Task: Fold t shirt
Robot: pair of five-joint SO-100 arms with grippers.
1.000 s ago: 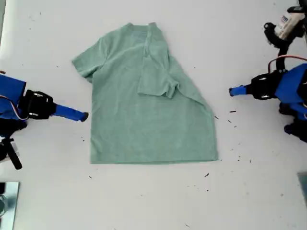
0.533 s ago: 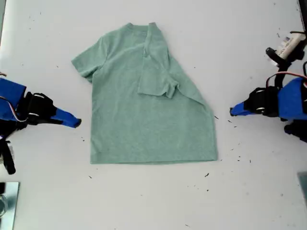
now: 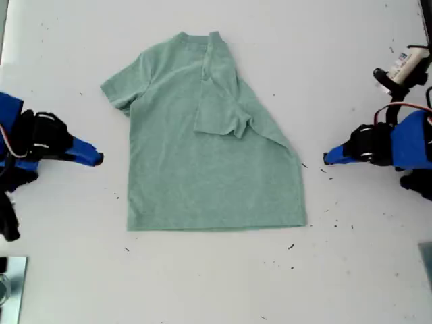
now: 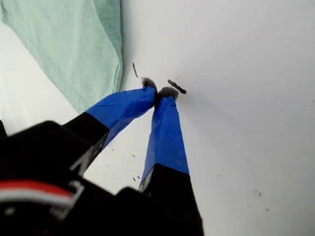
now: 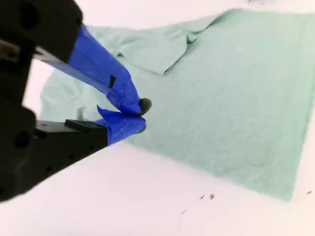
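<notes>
Exterior view: t shirt (image 3: 202, 155) flat on the counter (image 3: 216, 283), one sleeve folded in, the other out; seemingly mid-fold.

First wrist view: my first pincer (image 4: 158, 92) pressed together, empty, just off the t shirt's edge.

Second wrist view: my second pincer (image 5: 141, 115) pressed almost together, empty, at the t shirt's unfolded side. Next, probably: spread, pinch that sleeve, fold inward.

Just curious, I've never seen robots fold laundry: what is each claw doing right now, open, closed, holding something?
My first gripper: closed, holding nothing.
My second gripper: closed, holding nothing; t shirt lies untouched.
</notes>
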